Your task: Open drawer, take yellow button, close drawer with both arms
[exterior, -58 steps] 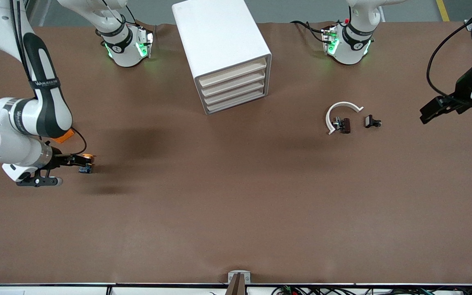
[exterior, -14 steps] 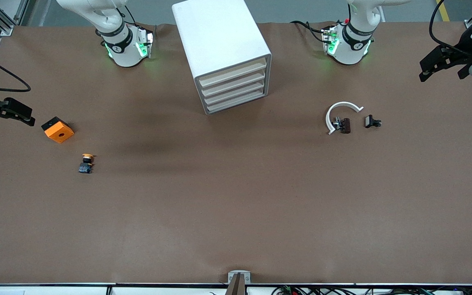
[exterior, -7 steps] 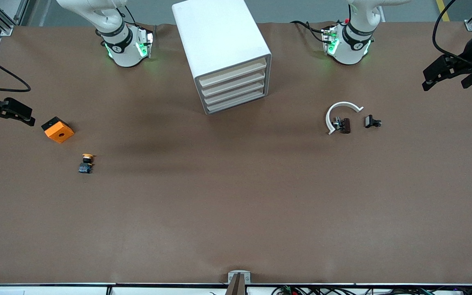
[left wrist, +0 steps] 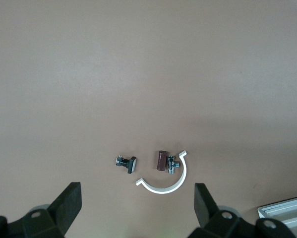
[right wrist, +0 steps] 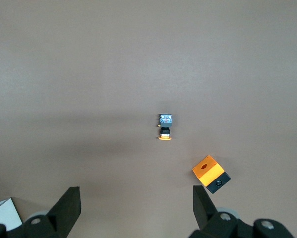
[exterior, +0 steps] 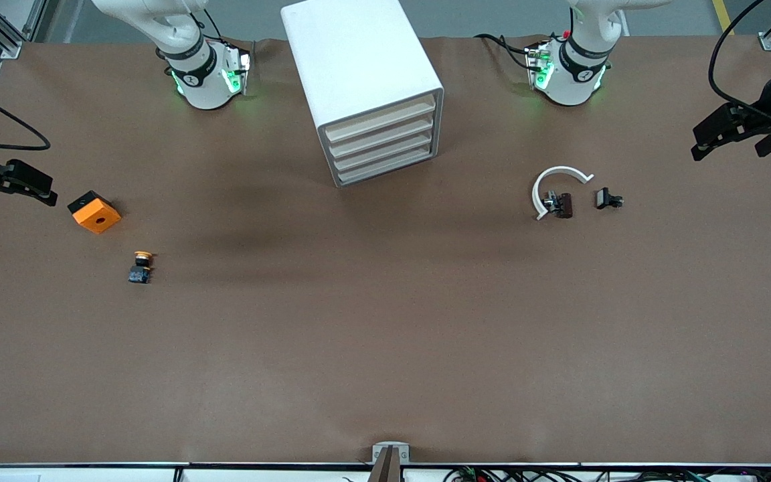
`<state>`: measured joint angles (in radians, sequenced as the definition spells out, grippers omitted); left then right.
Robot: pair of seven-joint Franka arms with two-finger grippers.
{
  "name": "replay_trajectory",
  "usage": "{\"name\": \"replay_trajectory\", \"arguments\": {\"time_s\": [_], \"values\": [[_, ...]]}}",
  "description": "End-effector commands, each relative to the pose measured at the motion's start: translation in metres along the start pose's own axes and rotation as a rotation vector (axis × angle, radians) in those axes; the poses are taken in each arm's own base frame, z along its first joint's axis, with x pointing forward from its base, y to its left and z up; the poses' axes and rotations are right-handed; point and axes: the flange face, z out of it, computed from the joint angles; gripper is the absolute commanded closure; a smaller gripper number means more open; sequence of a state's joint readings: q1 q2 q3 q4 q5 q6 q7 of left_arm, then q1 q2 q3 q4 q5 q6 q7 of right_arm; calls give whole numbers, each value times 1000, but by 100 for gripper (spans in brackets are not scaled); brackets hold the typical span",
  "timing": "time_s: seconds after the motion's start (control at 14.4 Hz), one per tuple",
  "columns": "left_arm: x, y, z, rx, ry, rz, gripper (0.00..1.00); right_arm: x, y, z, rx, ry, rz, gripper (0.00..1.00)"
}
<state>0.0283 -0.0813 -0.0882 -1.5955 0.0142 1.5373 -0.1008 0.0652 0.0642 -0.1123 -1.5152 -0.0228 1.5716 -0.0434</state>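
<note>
The white cabinet (exterior: 359, 60) stands between the two arm bases, and its top drawer (exterior: 380, 119) is shut flush like the three below it. The button (exterior: 141, 266) (right wrist: 164, 127) lies on the brown table toward the right arm's end, orange cap and dark body. My right gripper (exterior: 31, 191) (right wrist: 136, 206) hangs open and empty at that end of the table, apart from the button. My left gripper (exterior: 703, 140) (left wrist: 137, 208) hangs open and empty over the left arm's end of the table.
An orange cube (exterior: 94, 211) (right wrist: 211, 173) with a black side sits farther from the front camera than the button. Toward the left arm's end lie a white C-shaped ring (exterior: 558, 175) (left wrist: 163, 190) and two small dark clip pieces (exterior: 563, 205) (exterior: 608, 199).
Four seconds ago my right gripper was at the button; it has since risen well above the table, leaving the button lying there. My left gripper has shifted slightly.
</note>
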Motion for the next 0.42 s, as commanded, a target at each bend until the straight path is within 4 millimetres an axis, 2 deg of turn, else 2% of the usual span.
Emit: {"name": "replay_trajectory", "arguments": {"time_s": [0.0, 0.35], "values": [[3, -1, -6, 0, 6, 4, 0, 2, 1, -4, -4, -3, 10, 0], [5, 1, -1, 0, -3, 4, 0, 2, 2, -5, -6, -2, 11, 0]]}}
